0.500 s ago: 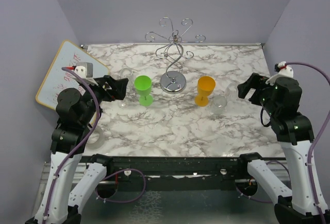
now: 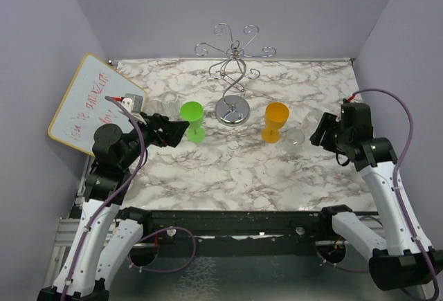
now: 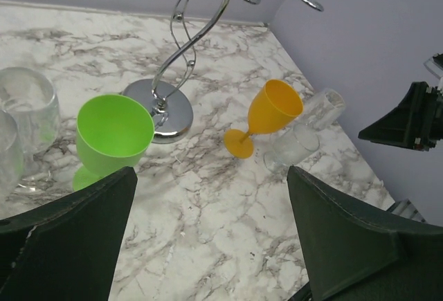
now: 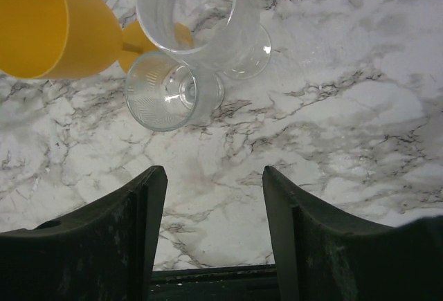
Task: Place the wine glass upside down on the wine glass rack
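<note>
While left fingers (image 3: 69, 245) gape wide (right fingers (image 4: 97, 245) less so), neither pair holds anything.

We find bare bench (image 2: 235, 169) along the near edge. The green cup (image 2: 192, 116) stands just beside the left hand (image 2: 176, 132). The orange cup (image 2: 275, 120) and two clear glasses (image 2: 295, 139) stand between the right hand (image 2: 322, 132) and the rack (image 2: 232, 73).

We are looking at a white marble table (image 2: 228, 169) boxed in by pale purple walls (image 2: 228, 3). A whiteboard (image 2: 86, 100) with red writing is leaning at the table's left edge. A green goblet (image 2: 192, 117) and an orange goblet (image 2: 275, 120) are standing upright near mid-table, well apart, the green one on the left.
</note>
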### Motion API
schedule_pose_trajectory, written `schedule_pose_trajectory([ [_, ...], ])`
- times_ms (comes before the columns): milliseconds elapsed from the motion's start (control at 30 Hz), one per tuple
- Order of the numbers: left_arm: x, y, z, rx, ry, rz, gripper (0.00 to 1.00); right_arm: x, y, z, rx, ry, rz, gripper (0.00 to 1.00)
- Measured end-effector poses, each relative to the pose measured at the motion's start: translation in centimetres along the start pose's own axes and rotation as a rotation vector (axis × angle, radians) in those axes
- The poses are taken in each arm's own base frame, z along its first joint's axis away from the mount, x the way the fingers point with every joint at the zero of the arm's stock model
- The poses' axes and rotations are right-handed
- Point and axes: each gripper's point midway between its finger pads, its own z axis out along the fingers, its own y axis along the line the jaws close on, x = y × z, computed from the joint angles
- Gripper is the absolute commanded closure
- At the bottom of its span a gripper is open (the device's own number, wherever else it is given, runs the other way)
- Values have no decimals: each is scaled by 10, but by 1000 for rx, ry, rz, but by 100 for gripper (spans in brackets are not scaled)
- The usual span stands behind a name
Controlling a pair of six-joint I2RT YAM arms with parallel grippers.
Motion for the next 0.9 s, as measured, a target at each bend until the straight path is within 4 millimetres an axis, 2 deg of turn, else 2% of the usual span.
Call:
schedule_pose_trajectory([
  [67,9,3,4,5,25,-20,15,3,-1,7,12,25,7,44],
  [200,18,6,11,8,54,-51,16,-5,-2,19,52,23,34,43],
  [433,14,1,13,38,41,-59,21,-55,-10,28,156,-138,66,48],
  [567,15,-5,12,68,51,-58,23,-76,-10,47,201,-158,49,55],
  [700,12,-9,11,85,48,-53,23,-71,-11,69,231,-101,17,63],
  [800,9,-12,9,95,43,-49,23,-66,-13,78,243,-66,-15,72],
  [900,9,-13,9,97,43,-49,23,-70,-12,85,250,-45,-44,78],
])
